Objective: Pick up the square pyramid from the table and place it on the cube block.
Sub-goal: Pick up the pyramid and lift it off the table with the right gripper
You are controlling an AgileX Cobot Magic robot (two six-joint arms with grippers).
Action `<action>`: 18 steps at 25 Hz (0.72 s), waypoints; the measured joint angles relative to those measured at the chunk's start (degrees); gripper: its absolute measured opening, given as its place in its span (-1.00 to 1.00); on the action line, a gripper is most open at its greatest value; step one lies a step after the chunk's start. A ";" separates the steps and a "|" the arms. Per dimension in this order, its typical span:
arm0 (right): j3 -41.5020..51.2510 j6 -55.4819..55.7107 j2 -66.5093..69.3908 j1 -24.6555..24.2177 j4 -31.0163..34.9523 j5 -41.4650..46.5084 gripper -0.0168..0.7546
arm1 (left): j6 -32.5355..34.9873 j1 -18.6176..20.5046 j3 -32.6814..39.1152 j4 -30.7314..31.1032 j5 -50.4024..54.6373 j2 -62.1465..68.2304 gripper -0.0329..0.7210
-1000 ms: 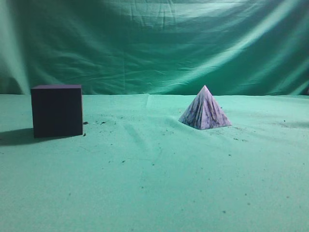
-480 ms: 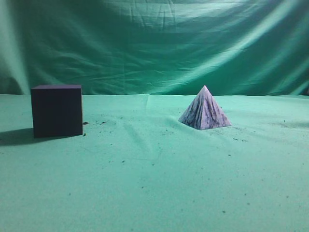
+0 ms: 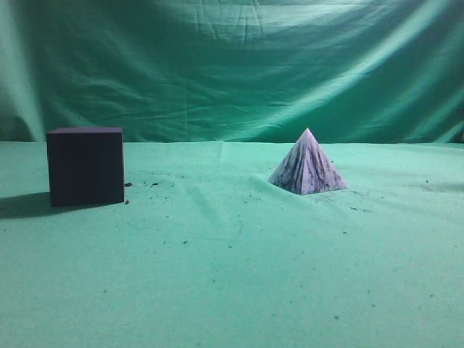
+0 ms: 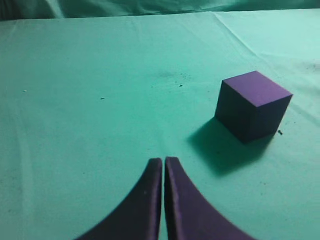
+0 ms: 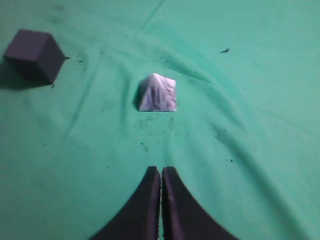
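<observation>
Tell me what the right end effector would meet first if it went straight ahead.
Probably the marbled lilac-white square pyramid: it sits almost dead ahead of the shut right end effector, with only bare green cloth between; depth is unclear.

Open cloth around square pyramid (image 3: 307,165)
</observation>
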 joint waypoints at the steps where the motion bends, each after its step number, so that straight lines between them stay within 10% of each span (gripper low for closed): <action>1: -1.96 -1.52 2.56 1.34 0.39 1.13 -0.96 | 0.00 0.00 0.00 -0.52 0.00 0.00 -0.91; 13: -16.35 -0.72 33.83 20.73 -6.28 -2.67 -0.96 | 0.00 0.00 0.00 -2.97 0.00 0.00 -0.91; 18: -22.95 0.01 45.38 20.73 -8.78 -2.07 -0.34 | 0.00 0.00 0.00 -2.97 0.00 0.00 -0.91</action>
